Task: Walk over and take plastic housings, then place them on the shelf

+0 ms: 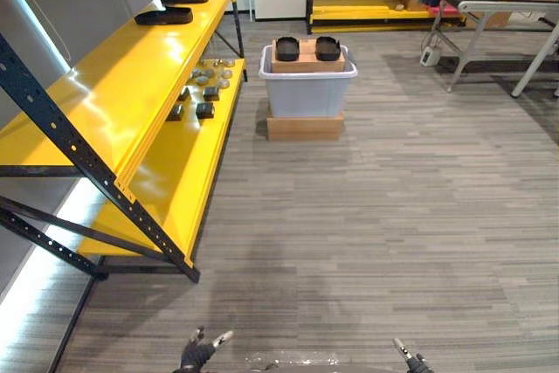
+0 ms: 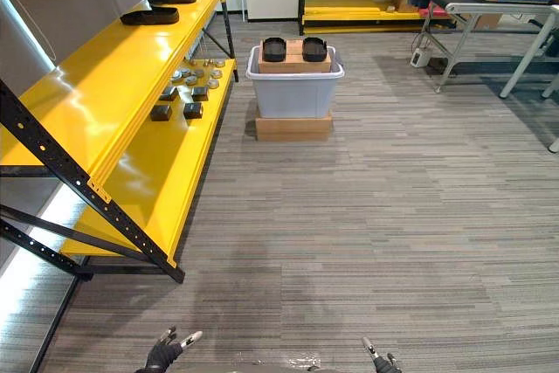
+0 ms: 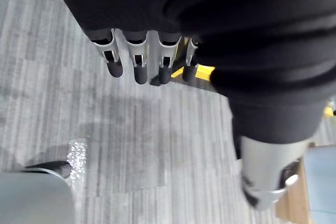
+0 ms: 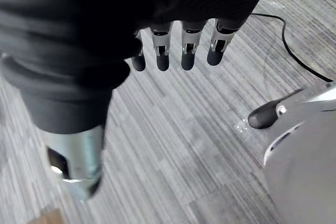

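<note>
In the left eye view, a grey plastic bin stood on a flat brown base on the grey striped floor. A brown cardboard box lay on top of the bin, and on it sat two black plastic housings, side by side. Left of the bin ran a long yellow metal shelf with black posts. Two more flat black housings lay on its upper level, well apart from the bin, and small grey and dark parts lay on its lower level, near the bin. The left hand and the right hand showed well apart from the bin, on its near side

In the right eye view, a grey metal table stood to the right of the bin and beyond it

In the left wrist view, the left hand had its fingers straight and loose over the floor, holding nothing

In the right wrist view, the right hand was the same, fingers straight and empty
</note>
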### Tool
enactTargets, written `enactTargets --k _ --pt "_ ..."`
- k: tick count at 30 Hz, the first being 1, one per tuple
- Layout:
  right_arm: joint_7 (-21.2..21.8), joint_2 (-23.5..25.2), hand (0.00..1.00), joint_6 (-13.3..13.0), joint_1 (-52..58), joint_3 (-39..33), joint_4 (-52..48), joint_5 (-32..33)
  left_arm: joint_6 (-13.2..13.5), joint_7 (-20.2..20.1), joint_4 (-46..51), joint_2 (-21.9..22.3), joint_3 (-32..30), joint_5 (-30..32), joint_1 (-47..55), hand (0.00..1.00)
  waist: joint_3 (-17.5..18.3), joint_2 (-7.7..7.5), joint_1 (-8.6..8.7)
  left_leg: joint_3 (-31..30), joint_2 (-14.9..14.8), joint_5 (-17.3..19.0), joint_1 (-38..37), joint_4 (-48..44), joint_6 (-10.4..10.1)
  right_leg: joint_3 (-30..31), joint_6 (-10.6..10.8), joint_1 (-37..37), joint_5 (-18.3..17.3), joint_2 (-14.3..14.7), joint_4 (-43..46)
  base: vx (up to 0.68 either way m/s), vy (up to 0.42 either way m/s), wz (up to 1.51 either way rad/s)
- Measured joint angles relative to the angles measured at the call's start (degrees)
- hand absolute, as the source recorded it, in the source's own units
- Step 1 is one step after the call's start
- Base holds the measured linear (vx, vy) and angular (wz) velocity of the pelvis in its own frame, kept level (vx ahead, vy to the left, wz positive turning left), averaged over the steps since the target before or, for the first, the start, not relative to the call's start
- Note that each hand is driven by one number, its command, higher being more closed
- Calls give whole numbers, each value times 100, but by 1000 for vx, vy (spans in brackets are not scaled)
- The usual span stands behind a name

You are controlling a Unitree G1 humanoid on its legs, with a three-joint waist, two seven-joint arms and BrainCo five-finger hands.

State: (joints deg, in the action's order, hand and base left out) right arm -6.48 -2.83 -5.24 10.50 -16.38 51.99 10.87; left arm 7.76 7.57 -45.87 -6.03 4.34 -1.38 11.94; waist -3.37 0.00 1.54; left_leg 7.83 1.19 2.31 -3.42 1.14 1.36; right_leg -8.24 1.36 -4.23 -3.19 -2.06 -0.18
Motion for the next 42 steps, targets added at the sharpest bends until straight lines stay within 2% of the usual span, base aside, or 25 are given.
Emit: enactTargets --k 4,8,17,19,20,22,23,24,25,26,28,29,30,31,32,33,34,35,36,37,38,39,40,41,42 --pt "33 -43 0 -30 -185 3 -429 -667 18 -12 243 -5 -1 306 -81 0 -185 -23 76 -2 2 2 -86 93 -9 -126 17 -90 -11 4 -67 100 -5 6" --pt "56 -108 0 -47 -228 18 -447 -1049 24 -14 395 -16 -15 433 -78 0 -216 10 77 11 -6 98 -259 89 -160 -222 70 -297 -44 1 -108 97 -7 4" --pt "60 -146 0 -35 -341 -20 -609 -1074 27 4 708 2 -257 246 -65 0 -235 40 85 133 -26 324 -293 -26 -397 -226 216 -339 -147 -16 -85 37 -28 -4" --pt "49 -150 0 -34 -389 -98 -620 -1038 32 10 865 6 -276 145 -55 0 -249 60 84 256 -42 566 -179 -252 -201 -214 209 -279 -282 -23 -11 16 -19 -20" --pt "42 -159 0 -27 -449 -117 -626 -1018 31 17 970 9 -289 83 -44 0 -262 66 74 365 -48 742 -75 -458 -85 -198 187 -165 -445 -61 148 25 -14 -35" --pt "26 -203 0 12 -566 -118 -657 -950 31 22 1084 51 -289 -41 -27 0 -311 155 77 507 -84 1035 80 -786 -41 -161 294 163 -745 -130 737 33 8 -46" --pt "13 -221 0 35 -634 -117 -706 -914 33 25 1225 81 -288 -83 4 0 -359 216 68 628 -110 1232 182 -988 -7 -146 461 505 -994 -224 1448 11 39 -41" --pt "12 -224 0 51 -629 -117 -758 -907 33 28 1287 94 -282 -87 27 0 -383 218 75 648 -107 1367 165 -1030 30 -201 552 692 -1109 -271 1877 48 76 -40" --pt "8 -205 0 73 -594 -115 -813 -866 36 35 1348 96 -272 -93 51 0 -407 240 91 667 -70 1471 57 -1034 71 -355 599 1060 -1207 -440 2770 135 102 -16" --pt "1 -192 0 92 -542 -99 -846 -856 37 40 1379 77 -258 -135 31 0 -446 250 131 642 -39 1556 -125 -1067 153 -522 551 1497 -1158 -678 3905 234 103 -7" --pt "2 -185 0 156 -485 -66 -848 -833 35 139 1421 0 -253 -182 22 0 -524 178 153 624 -5 1718 -428 -1153 194 -677 462 1894 -1406 -910 4837 419 73 8" --pt "0 -210 0 158 -469 -66 -877 -807 35 160 1422 -21 -220 -250 11 0 -572 229 170 529 -39 1772 -649 -1074 157 -934 303 2146 -1625 -991 4926 504 39 21" --pt "-2 -224 0 160 -471 -62 -990 -808 35 174 1423 -20 -217 -264 -37 0 -598 276 225 472 -141 1792 -769 -975 115 -1132 183 2388 -1703 -986 4812 444 7 29" --pt "-4 -236 0 154 -475 -45 -1094 -808 35 191 1423 -17 -216 -273 -95 0 -637 334 271 444 -248 1804 -838 -933 74 -1281 151 2569 -1694 -934 4679 481 -62 40" --pt "4 -368 0 145 -558 167 -1214 -810 36 252 1424 -18 -217 -280 -284 0 -831 494 319 406 -577 1811 -1022 -918 -122 -1480 -3 2992 -1513 -676 4098 492 -76 39" --pt "6 -408 0 141 -563 259 -1306 -812 38 256 1423 -33 -221 -278 -387 0 -884 482 321 370 -650 1766 -1110 -919 -338 -1511 -4 3215 -1170 -540 3594 641 -126 35" --pt "4 -454 0 127 -563 363 -1339 -815 40 263 1424 -88 -222 -274 -437 0 -886 429 327 359 -688 1751 -1200 -918 -493 -1482 -53 3334 -670 -422 2914 472 -116 25" --pt "4 -460 0 123 -528 426 -1357 -818 46 270 1433 -163 -222 -270 -440 0 -874 298 360 328 -660 1801 -1394 -954 -603 -1420 -176 3352 -135 -336 2369 671 -191 40" --pt "11 -533 0 131 -488 489 -1385 -818 44 262 1356 -175 -227 -265 -451 0 -885 204 423 265 -669 1921 -1655 -1092 -810 -1232 -776 3374 577 -358 2563 591 -168 26" --pt "13 -601 0 163 -543 481 -1387 -819 28 257 1335 -111 -223 -266 -511 0 -914 338 405 280 -802 1899 -1677 -1236 -868 -1321 -848 3419 379 -348 2903 871 -265 35" --pt "14 -607 0 159 -606 482 -1452 -826 41 251 1336 -73 -198 -266 -618 0 -934 368 458 237 -858 1559 -1470 -1692 -1158 -1340 -780 3463 -113 -428 3341 848 -284 16" --pt "38 -620 0 161 -624 517 -1465 -834 43 250 1330 -20 -195 -274 -650 0 -948 393 451 207 -942 959 -1186 -2487 -1096 -1345 -765 3249 -444 -414 3386 823 -311 25" --pt "45 -620 0 161 -620 551 -1466 -844 44 248 1329 10 -202 -277 -641 0 -962 412 429 200 -1025 512 -973 -3031 -1067 -1345 -769 3053 -545 -395 3285 673 -270 15" --pt "52 -615 0 160 -612 633 -1466 -870 46 244 1324 63 -209 -296 -592 0 -1008 449 397 151 -1329 -221 -443 -4337 -1040 -1388 -759 2461 -660 -247 2875 643 -237 15" --pt "41 -584 0 140 -617 711 -1465 -866 51 241 1312 74 -213 -306 -557 0 -1066 450 395 274 -1687 -15 118 -5736 -834 -1436 -771 1787 -685 -45 2371 632 -213 12"
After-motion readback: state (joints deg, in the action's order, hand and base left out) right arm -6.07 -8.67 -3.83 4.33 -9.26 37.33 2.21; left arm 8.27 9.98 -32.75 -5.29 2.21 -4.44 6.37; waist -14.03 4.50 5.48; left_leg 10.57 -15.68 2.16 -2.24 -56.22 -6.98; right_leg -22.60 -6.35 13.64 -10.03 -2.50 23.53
